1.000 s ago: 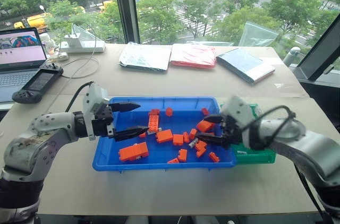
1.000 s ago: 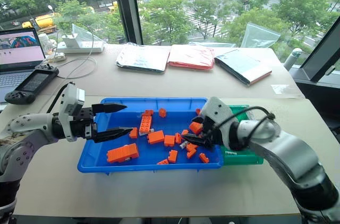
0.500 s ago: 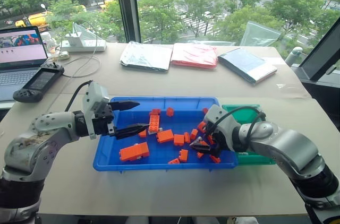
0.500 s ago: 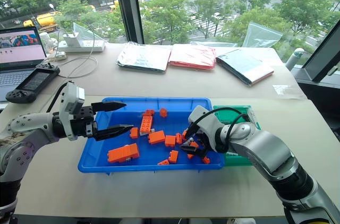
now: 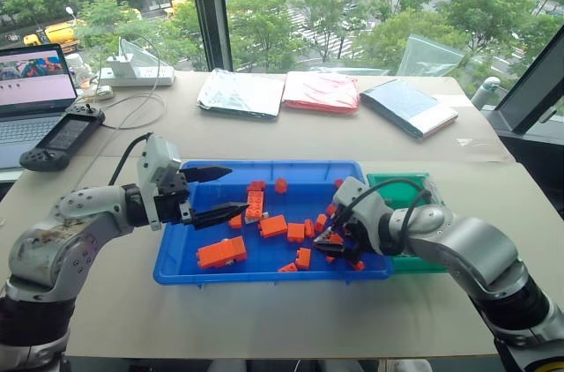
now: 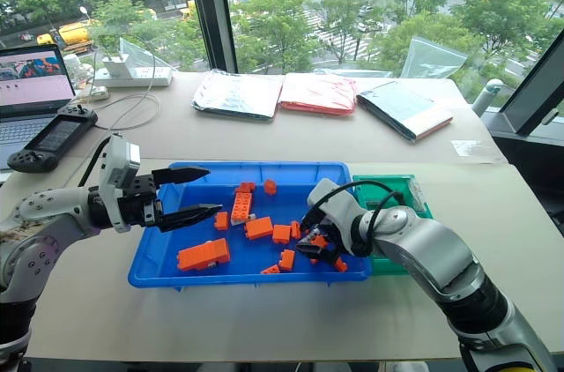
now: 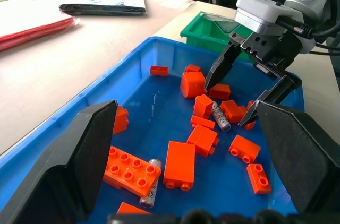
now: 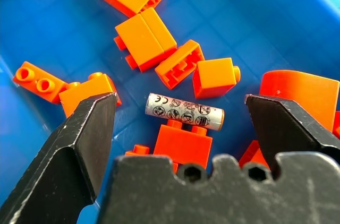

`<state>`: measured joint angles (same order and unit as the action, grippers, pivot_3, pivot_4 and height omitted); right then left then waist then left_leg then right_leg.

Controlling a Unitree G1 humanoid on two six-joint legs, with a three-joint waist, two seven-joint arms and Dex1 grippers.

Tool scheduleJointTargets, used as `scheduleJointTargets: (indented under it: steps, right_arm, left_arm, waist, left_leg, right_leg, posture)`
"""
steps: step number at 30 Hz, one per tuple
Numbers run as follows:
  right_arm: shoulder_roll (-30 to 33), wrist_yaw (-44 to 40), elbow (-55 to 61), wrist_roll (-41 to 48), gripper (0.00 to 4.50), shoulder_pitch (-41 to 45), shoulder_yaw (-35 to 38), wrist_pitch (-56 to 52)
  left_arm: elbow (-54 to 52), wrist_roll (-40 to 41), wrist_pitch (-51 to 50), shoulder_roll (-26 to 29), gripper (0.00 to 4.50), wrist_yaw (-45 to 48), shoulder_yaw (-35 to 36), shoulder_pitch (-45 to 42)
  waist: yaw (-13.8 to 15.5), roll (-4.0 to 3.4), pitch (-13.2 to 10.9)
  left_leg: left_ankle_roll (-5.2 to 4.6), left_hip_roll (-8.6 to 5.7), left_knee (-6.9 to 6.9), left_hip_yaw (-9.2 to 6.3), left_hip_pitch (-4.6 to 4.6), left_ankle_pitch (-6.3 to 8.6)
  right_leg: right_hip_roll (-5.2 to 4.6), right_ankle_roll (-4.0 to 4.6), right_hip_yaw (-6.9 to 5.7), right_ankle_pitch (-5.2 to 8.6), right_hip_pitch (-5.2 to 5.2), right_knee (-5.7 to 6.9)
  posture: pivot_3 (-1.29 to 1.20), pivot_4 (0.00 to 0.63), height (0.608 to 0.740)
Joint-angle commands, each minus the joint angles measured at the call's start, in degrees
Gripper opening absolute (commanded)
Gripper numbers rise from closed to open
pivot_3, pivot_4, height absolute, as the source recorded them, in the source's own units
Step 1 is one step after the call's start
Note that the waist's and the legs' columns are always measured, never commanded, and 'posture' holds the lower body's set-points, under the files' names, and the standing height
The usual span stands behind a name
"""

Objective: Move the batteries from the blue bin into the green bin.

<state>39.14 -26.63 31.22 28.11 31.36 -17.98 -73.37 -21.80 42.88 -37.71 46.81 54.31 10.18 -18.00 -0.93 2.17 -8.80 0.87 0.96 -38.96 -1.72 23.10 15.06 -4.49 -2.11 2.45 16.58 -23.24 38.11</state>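
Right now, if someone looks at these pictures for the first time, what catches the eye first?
Probably the blue bin at the table's middle, strewn with orange bricks. Next, the right end effector, wide open and poised over a battery lying among the bricks at the bin's right end. The left end effector hovers open over the bin's left end, and the green bin sits against its right side.

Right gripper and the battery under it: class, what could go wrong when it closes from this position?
1. The right gripper is open over a battery hemmed in by orange bricks; one brick touches its side. The fingers may pinch a brick too, or knock the battery away.
2. The battery is round and smooth, so it might roll or slip out on the way to the green bin.
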Motion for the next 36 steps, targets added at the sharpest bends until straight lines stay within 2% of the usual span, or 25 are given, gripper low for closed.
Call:
scheduleJointTargets:
  steps: [1,11,14,23,36]
  right_arm:
    - [-0.65,0.49,0.88,-0.83,4.47,0.54,-0.23,-0.95]
    - [-1.35,0.58,0.53,-1.19,4.47,0.05,-1.14,-2.02]
    - [-1.51,0.55,0.38,-1.43,3.77,-0.16,-1.28,-1.97]
    - [-2.19,0.58,0.03,-2.14,0.8,-0.25,-1.85,-1.66]
    - [-1.79,-0.52,0.63,-2.75,0.8,-0.33,-1.81,-1.13]
  left_arm:
    - [-1.2,0.47,0.61,-0.01,4.5,-0.51,1.44,-0.66]
    - [-0.05,-0.13,2.5,0.03,4.5,0.85,2.26,1.24]
    - [0.19,-0.39,3.06,-0.02,4.5,1.14,2.34,1.59]
    - [0.81,-0.74,4.22,0.28,4.5,1.51,2.61,2.28]
    - [0.17,-0.69,2.76,-0.33,4.5,-0.15,1.43,0.01]
  waist:
    - [-0.02,0.0,0.0]
    - [-0.05,0.0,0.0]
    - [-0.05,-0.01,0.0]
    - [-0.06,-0.01,0.0]
    - [0.01,-0.01,0.0]
  left_leg:
    - [0.0,0.0,0.0,0.0,0.0,0.0]
    - [0.0,0.0,0.0,0.0,-0.01,0.0]
    - [0.0,0.0,0.0,0.0,-0.01,0.0]
    - [0.0,0.0,0.0,0.0,-0.01,0.0]
    - [0.0,-0.01,0.0,0.0,-0.01,0.0]
  right_leg:
    - [0.0,0.0,0.0,0.0,0.0,0.0]
    - [0.0,0.0,0.0,0.0,0.0,0.01]
    - [0.0,0.0,0.0,0.0,0.0,0.0]
    - [0.0,0.0,0.0,0.0,0.0,0.0]
    - [-0.01,0.0,0.0,0.0,0.01,0.0]
  posture:
    - [0.0,0.15,0.74]
    - [0.0,0.15,0.74]
    - [0.0,0.15,0.74]
    - [0.0,0.15,0.74]
    - [0.0,0.15,0.74]
